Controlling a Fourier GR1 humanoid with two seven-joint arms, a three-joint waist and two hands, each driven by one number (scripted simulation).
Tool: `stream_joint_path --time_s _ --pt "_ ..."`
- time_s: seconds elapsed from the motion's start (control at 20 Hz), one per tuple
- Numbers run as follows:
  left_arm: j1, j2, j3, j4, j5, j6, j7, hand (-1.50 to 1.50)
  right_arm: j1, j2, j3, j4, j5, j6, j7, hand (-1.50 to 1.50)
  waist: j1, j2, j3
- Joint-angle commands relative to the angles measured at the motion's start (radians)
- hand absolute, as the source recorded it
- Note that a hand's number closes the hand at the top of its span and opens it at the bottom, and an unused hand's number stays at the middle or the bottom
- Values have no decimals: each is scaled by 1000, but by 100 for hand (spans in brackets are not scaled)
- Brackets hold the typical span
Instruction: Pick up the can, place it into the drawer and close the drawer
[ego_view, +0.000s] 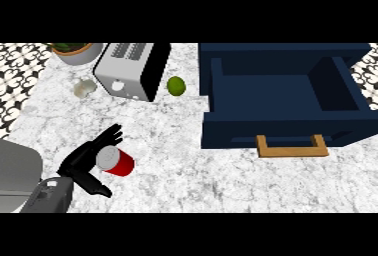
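Head view shows you the left hand low at left, fingers spread and thumb out, cupping the red can standing upright on the marble counter. Above it stands a boxy toaster, then a round lime. Well right, the navy drawer gapes open, wooden handle forward.

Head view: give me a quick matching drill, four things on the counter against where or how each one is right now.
Things:
1. can
2. drawer
3. lime
4. potted plant

Places or states:
A. far left corner
B. pulled open, nothing seen inside
C. upright at the left hand
D. between toaster and drawer

Pairs: 1-C, 2-B, 3-D, 4-A
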Motion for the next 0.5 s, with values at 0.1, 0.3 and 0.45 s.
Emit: stream_joint_path --time_s 0.1,0.3,0.45 --pt "-51 2 -5 142 -18 -75 -101 -150 43 34 -1 -37 -24 30 -10 -150 -5 1 0" --pt "6 -4 -16 132 -15 -88 -152 -150 88 30 -53 -87 -74 53 25 -150 -3 -2 0" --pt "-100 -72 9 185 18 -37 -72 150 42 31 -39 -59 -63 35 36 -150 -5 1 0"
